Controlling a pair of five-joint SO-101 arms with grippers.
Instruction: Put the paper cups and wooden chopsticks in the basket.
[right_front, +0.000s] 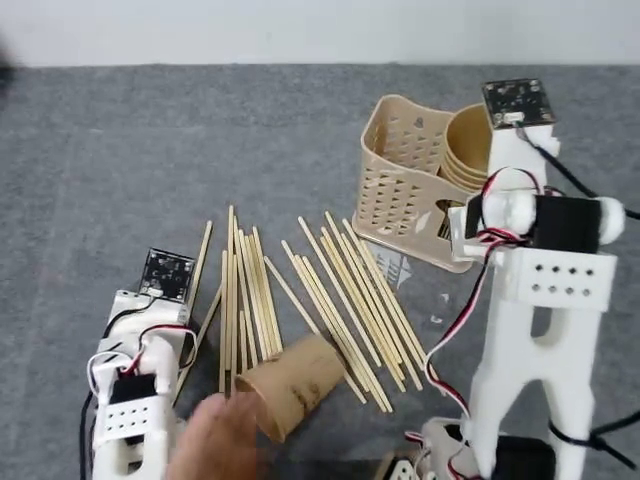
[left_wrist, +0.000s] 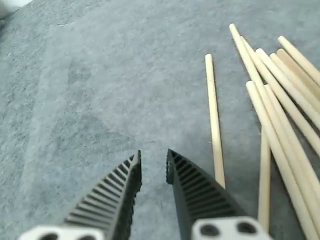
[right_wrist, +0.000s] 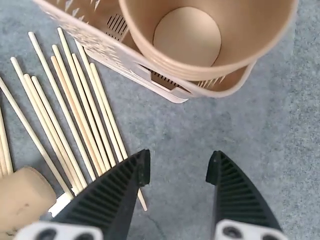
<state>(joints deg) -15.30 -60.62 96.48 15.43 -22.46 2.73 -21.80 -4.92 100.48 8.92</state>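
The beige slotted basket (right_front: 405, 185) stands at the back right with a stack of paper cups (right_front: 468, 150) inside. Several wooden chopsticks lie on the grey mat in two loose bunches (right_front: 245, 300) (right_front: 350, 300). One paper cup (right_front: 295, 385) lies on its side near the front, and a person's hand (right_front: 215, 440) touches it. My right gripper (right_wrist: 180, 160) hangs open and holds nothing, just beside the basket (right_wrist: 100, 50) and the stacked cups (right_wrist: 187, 35). My left gripper (left_wrist: 153, 162) is slightly open over bare mat, beside the outermost chopstick (left_wrist: 215, 120).
The left arm (right_front: 145, 350) stands at the front left and the right arm (right_front: 530, 270) at the front right, close to the basket. A grey mat (right_front: 150, 150) covers the table, with free room at the back left.
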